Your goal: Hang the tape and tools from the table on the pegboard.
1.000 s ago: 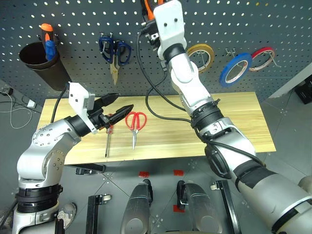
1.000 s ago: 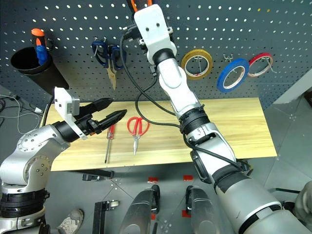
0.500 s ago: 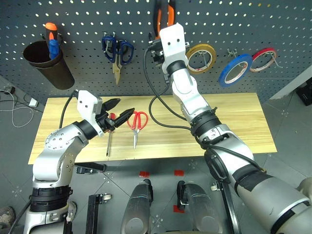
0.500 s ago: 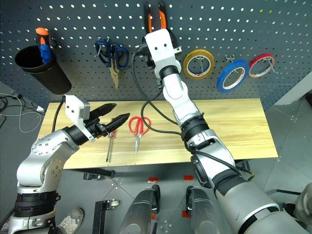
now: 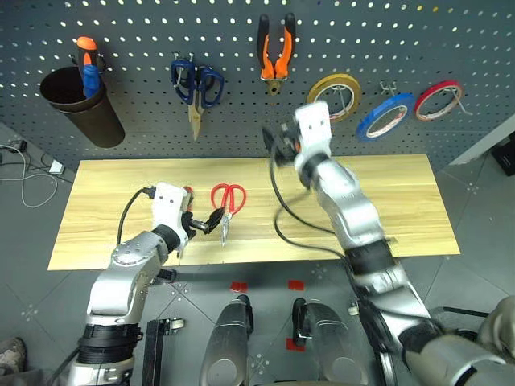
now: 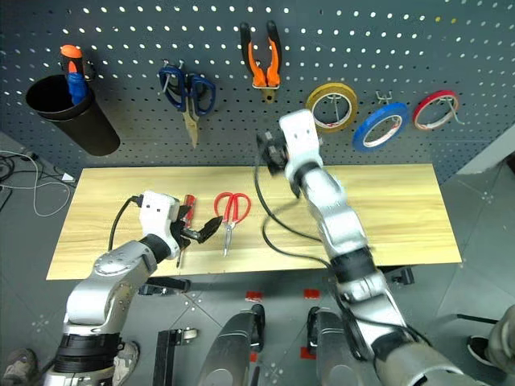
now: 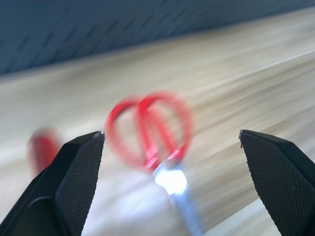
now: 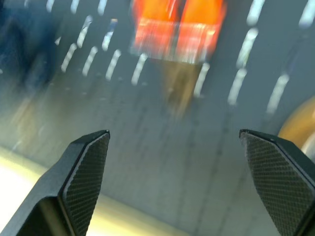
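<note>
**Pliers and tape on the pegboard, scissors and screwdriver on the desk**

Take the red-handled scissors [image 5: 226,204] as your landmark: they lie flat on the desk [image 5: 402,201], handles toward the pegboard [image 5: 145,121], blades pointing at the desk's near edge. Just beside them, on your robot's left, lies the screwdriver [image 6: 184,218] with its red handle, partly hidden behind the left claw.

Your left claw [image 6: 203,231] sits low over the desk, just on the left of the scissors, and points at them. Its fingers stand wide apart and hold nothing; in the left wrist view the red handles [image 7: 150,129] show between the two fingertips [image 7: 81,162], with no contact visible.

Your right claw [image 5: 278,149] is up above the desk, off to the right of the scissors and farther back, near the pegboard. Its wrist view shows its fingers [image 8: 88,162] spread wide with nothing between them, facing the board just below the pliers.

Up the board from the scissors, the pliers [image 5: 274,52] with orange-and-black handles hang on a hook, jaws down. Farther right hang a yellow tape roll [image 5: 335,92], then the blue tape [image 5: 387,115], then a thin red tape roll [image 5: 439,98]. Left of the pliers hang blue-handled scissors [image 5: 193,87], and at the far left a black cup [image 5: 82,104] holds an orange-and-blue-handled tool [image 5: 87,64].
</note>
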Controlling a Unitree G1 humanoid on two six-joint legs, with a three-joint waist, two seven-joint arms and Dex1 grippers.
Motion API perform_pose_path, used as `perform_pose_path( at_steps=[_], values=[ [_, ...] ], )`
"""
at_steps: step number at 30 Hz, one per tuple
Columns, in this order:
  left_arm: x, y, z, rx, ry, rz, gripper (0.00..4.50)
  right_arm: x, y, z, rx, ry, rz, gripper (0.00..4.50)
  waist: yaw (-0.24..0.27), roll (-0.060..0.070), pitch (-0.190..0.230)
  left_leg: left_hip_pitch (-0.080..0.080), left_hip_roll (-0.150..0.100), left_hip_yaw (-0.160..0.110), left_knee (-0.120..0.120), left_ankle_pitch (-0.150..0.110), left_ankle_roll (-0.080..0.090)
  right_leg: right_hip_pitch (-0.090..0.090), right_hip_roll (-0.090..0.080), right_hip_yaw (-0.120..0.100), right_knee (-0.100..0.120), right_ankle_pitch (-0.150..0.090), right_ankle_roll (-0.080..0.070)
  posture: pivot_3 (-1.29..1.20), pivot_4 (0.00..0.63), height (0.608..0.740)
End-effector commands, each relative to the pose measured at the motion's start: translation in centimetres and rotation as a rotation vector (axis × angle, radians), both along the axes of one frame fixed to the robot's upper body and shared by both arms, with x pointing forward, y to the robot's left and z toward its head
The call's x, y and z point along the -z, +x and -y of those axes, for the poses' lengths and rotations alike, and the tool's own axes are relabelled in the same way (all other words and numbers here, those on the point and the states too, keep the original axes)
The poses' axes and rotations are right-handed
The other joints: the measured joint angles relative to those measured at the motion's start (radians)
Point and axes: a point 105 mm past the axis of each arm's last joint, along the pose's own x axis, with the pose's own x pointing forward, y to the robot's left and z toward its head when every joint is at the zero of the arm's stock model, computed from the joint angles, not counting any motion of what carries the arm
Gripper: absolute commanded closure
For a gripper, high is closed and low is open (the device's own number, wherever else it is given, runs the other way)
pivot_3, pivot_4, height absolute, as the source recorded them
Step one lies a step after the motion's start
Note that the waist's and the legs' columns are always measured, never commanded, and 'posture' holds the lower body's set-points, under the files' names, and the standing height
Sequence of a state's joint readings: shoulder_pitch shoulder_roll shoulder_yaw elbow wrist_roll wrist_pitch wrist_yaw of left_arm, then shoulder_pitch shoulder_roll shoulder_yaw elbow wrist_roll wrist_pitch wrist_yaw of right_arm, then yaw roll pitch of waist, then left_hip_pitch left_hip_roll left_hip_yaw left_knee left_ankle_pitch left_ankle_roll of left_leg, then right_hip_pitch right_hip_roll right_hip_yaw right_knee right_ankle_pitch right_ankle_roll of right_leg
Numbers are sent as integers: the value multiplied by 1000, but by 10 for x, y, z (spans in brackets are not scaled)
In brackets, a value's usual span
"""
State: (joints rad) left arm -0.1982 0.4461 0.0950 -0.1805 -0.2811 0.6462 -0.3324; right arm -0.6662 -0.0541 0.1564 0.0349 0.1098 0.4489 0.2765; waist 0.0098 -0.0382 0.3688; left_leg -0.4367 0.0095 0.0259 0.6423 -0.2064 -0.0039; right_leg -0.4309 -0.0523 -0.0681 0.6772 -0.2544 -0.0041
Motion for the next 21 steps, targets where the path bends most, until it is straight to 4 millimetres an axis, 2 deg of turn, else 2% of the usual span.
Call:
perform_pose_path(
  at_steps=[1, 3, 7, 10, 15, 18, 21],
  values=[
    [19, 2, -1, -102, 5, -98, 27, 1, -40, -8, -185, 0, -64, 0, -4, 0, 0, 0, 0, 0, 1, -1, 1, 0, 0, 0, 1, 0, 0, 16, 346, 740],
    [32, 3, 6, -118, -4, -157, 27, 17, -60, -7, -263, -30, -138, 0, -5, 0, 0, 1, 0, -1, 2, -1, 1, 1, 0, -1, 2, 0, 0, 13, 350, 740],
    [48, 11, 14, -151, 15, -222, 27, 29, -83, -12, -362, -62, -198, 0, -11, 0, 0, 2, 1, -1, 1, -1, 1, 1, 1, -1, 3, -3, 5, 8, 356, 740],
    [57, 15, 17, -166, 23, -258, 27, 33, -91, -15, -401, -87, -214, 0, -12, 0, 0, 2, 1, -1, 2, -1, 1, 1, 1, -1, 3, -3, 5, 6, 357, 740],
    [84, 23, 28, -195, 32, -354, 27, 35, -94, -13, -424, -108, -228, 0, -7, -1, -1, 3, 0, -1, 2, -1, 1, 2, 0, -1, 3, -3, 6, -6, 357, 740],
    [94, 22, 37, -165, 57, -389, 612, 35, -94, -11, -424, -107, -232, 0, -7, 0, -2, 5, 0, -1, 2, -1, 1, 5, 0, -1, 2, -3, 6, -14, 353, 740],
    [102, 18, 40, -160, 49, -432, 1489, 32, -92, -7, -422, -102, -239, 0, -7, 2, -4, 5, 0, -1, 2, -1, 1, 6, -1, -1, 2, -3, 6, -20, 351, 740]
  ],
)
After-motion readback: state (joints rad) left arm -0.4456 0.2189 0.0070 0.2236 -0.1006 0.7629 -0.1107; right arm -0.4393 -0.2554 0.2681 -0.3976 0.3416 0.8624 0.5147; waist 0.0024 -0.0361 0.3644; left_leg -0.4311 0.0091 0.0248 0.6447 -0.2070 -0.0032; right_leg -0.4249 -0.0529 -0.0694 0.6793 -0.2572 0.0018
